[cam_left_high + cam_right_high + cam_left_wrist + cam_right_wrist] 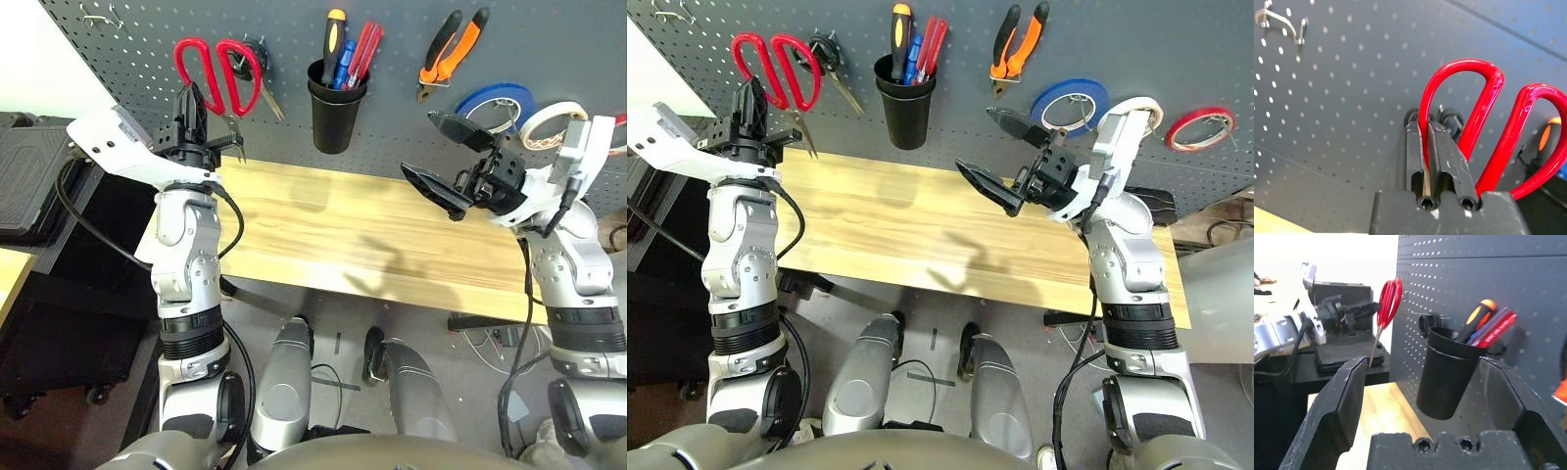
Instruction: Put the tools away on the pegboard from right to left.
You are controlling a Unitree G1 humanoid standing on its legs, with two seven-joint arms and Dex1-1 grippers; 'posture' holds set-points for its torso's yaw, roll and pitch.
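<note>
Meanwhile the left end effector (1430, 147) grips the red-handled scissors (217, 69) just clear of the pegboard (392, 29); the right end effector (446, 162) gapes empty.

red-handled scissors (217, 73): handles up at pegboard (411, 59) | pliers (452, 51), cream tape roll (551, 124): hung | screwdriver (332, 41): in cup

A long pale wooden tabletop (362, 230) runs in front of a large dark grey perforated pegboard (392, 29). On the board, from the robot's right to left, hang a cream-white tape roll (552, 123), a blue tape roll (497, 102) just beside it, orange-and-black-handled pliers (451, 51), and a black plastic cup (334, 110) holding an orange-and-black-handled screwdriver (333, 37). Left of the cup hang black-handled scissors (261, 70), with red-handled scissors (220, 73) before them, held clear of the board.
</note>
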